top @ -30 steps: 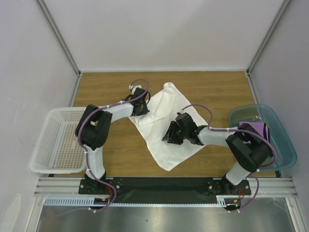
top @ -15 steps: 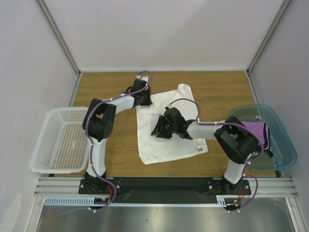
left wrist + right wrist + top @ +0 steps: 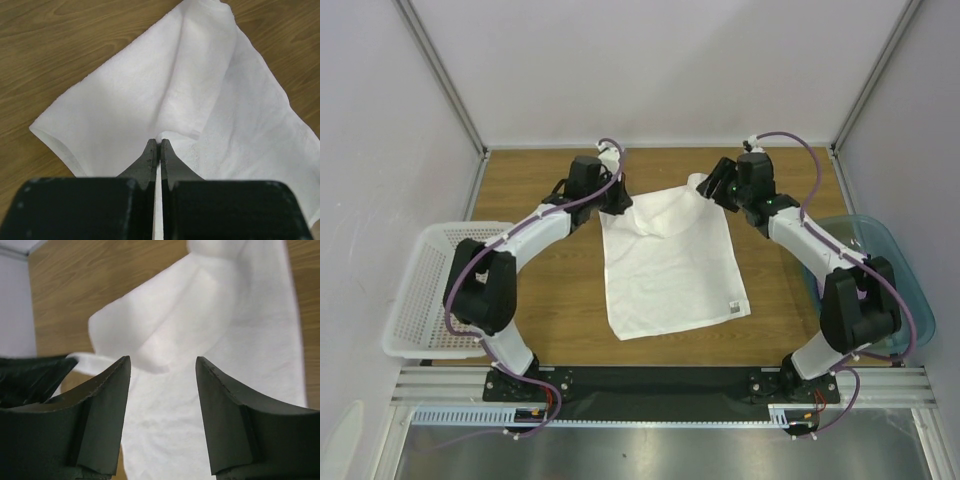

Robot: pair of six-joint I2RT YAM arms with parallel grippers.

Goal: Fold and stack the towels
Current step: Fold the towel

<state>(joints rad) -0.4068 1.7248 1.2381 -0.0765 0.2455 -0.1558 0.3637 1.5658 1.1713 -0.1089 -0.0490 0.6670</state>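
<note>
The large white towel (image 3: 670,265) lies spread on the wooden table, with a raised fold along its far edge. My left gripper (image 3: 617,203) is at the towel's far left corner, shut on a pinch of the white cloth (image 3: 165,100), jaws together in the left wrist view (image 3: 160,143). My right gripper (image 3: 713,187) is open and empty just above the towel's far right corner; the towel (image 3: 215,340) shows between its fingers (image 3: 162,365). The purple and navy towels are not clearly visible; my right arm covers much of the bin.
A white perforated basket (image 3: 425,300) hangs off the table's left edge. A translucent teal bin (image 3: 895,270) stands at the right edge, partly behind my right arm. Bare wood (image 3: 540,290) lies on both sides of the towel.
My right gripper left the towel's middle and moved to its far right corner, open. My left gripper stayed at the far left corner. The towel now lies flatter and squarer.
</note>
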